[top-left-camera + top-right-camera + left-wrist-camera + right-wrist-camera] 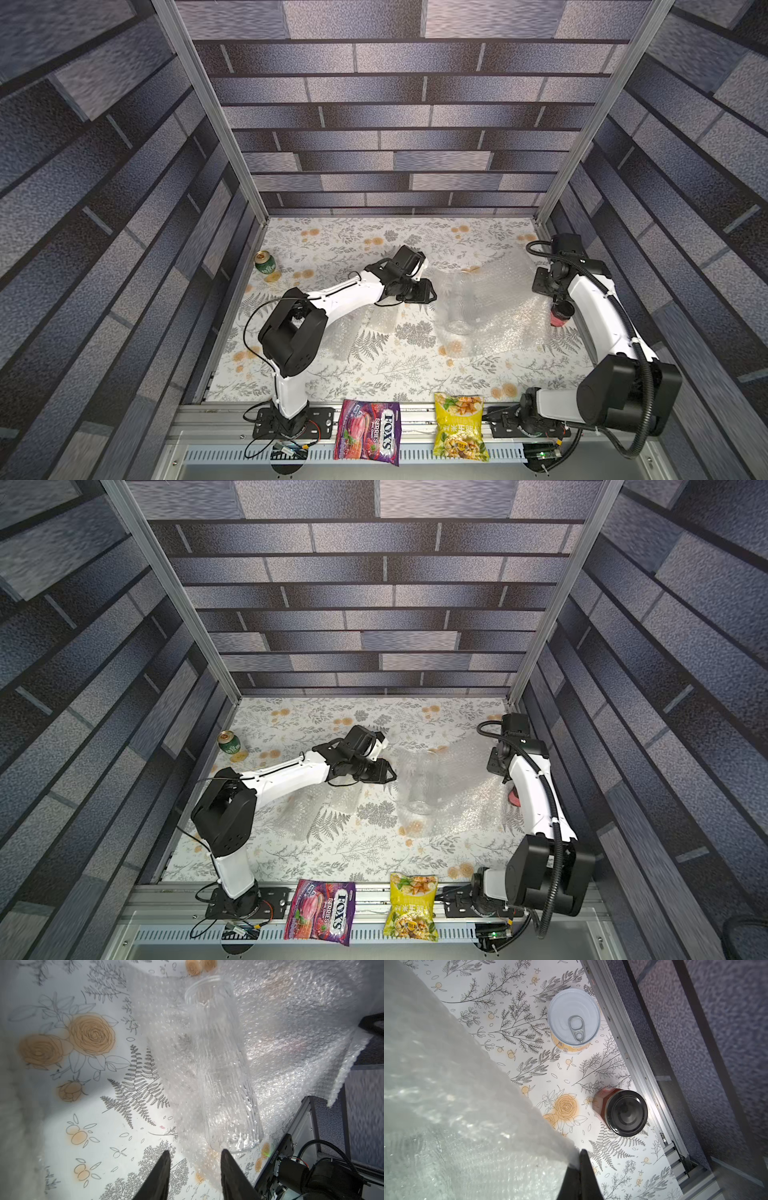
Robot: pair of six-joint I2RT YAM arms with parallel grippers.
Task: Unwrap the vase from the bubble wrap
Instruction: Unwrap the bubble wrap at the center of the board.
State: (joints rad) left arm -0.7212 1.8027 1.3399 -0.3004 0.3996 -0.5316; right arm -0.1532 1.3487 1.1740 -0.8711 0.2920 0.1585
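Pinching bubble wrap [456,1105] edge: right gripper [581,1152]

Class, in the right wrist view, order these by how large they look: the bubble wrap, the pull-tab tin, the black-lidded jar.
1. bubble wrap, by far, though it lies nearest the camera.
2 and 3. pull-tab tin and black-lidded jar: too alike to rank.

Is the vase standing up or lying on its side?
Lying on its side: the vase rests lengthwise on the bubble wrap, its ringed mouth facing sideways rather than up.
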